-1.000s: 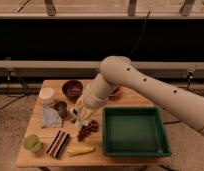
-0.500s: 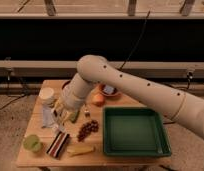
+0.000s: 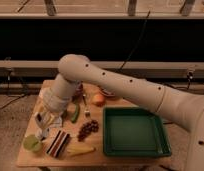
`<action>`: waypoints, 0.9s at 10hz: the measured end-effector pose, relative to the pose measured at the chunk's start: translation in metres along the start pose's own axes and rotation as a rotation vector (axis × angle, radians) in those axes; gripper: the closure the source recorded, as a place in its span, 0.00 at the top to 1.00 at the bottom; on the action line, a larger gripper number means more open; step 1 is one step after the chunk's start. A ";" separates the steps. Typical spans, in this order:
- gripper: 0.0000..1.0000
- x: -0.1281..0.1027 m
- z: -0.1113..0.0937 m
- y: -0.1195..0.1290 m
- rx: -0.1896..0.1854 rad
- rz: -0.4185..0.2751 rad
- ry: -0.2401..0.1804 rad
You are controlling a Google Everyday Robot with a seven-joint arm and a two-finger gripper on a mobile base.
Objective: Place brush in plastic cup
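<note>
Since half a second ago my arm has swung further toward the left of the frame and stayed at about the same height; the pincer [image 3: 44, 121] now hangs over the left part of the desk [image 3: 95, 158], its jaws pressed together; a pale shape [image 3: 42, 132] shows just beneath it, and I cannot tell whether that is the brush or whether I pinch it; the plastic cup [image 3: 31, 144] stands light green at the lower left of the frame, just below and left of the pincer, apart from it; beside the cup to the right lies a dark striped block [image 3: 58, 143], then a yellow piece [image 3: 80, 149]; a bunch of grapes [image 3: 88, 129] sits near the middle; the green tray [image 3: 136, 150] fills the lower right; an orange [image 3: 98, 99] rests above it, with a small fork [image 3: 86, 106] and a green vegetable [image 3: 74, 113] to its left.
</note>
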 end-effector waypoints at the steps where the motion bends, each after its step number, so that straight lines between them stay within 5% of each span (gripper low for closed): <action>1: 0.00 -0.003 0.004 -0.004 -0.006 -0.006 -0.002; 9: 0.00 0.015 0.044 -0.050 -0.071 0.002 -0.010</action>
